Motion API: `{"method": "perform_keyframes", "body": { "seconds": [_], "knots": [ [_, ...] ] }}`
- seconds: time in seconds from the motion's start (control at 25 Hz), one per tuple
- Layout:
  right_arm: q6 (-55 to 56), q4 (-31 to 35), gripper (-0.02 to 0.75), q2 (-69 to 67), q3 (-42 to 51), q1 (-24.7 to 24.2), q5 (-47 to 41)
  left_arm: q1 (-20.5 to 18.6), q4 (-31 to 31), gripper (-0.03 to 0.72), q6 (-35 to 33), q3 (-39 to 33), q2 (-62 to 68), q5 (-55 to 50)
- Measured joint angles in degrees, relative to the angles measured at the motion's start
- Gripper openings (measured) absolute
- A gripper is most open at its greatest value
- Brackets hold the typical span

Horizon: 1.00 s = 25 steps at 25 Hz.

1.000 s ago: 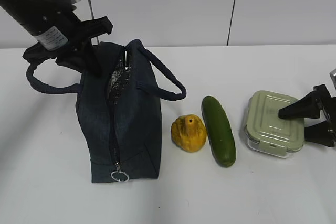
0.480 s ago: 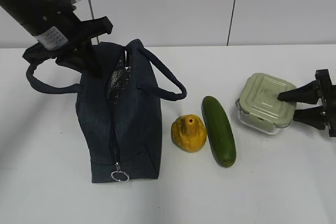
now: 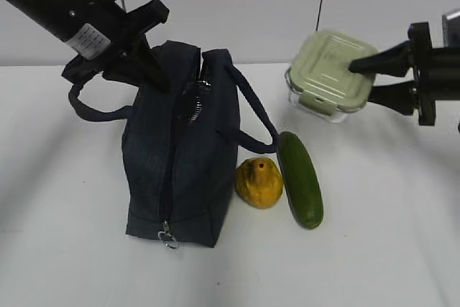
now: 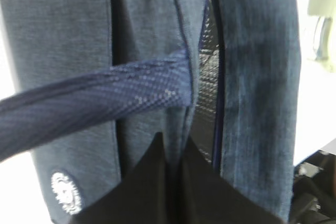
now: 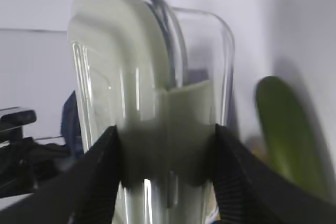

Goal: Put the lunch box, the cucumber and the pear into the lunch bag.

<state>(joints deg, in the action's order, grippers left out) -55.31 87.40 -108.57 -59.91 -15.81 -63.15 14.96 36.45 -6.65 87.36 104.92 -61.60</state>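
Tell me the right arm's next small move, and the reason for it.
Probably carry the lunch box leftward to above the lunch bag's unzipped top. The right gripper holds the box clear of the table, while the left gripper pinches the bag's edge, showing its black mesh inside.

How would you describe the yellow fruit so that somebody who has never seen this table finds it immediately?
Start at the dark blue bag standing on the left half of the white table. Just to the right of its lower end lie two foods side by side. The pear is the one nearer the bag: short, lumpy and yellow-orange, while its neighbour, the cucumber, is long, smooth and dark green.
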Motion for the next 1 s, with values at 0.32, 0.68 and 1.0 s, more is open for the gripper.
{"method": "perform_keyframes", "body": {
  "seconds": [0.32,0.68,1.0],
  "knots": [
    [10.7,-0.7,0.363,7.0,-9.2,9.9,-2.2,0.0,5.1,0.003,-4.0,0.0,0.0,1.3],
    [15.4,-2.4,0.363,7.4,-12.5,16.7,-2.6,0.0,7.6,0.003,-6.2,0.0,0.0,1.8],
    [16.6,-8.3,0.363,7.4,-12.5,19.7,-1.2,0.0,7.7,0.002,-6.2,0.0,0.0,2.1]
  ]
}}
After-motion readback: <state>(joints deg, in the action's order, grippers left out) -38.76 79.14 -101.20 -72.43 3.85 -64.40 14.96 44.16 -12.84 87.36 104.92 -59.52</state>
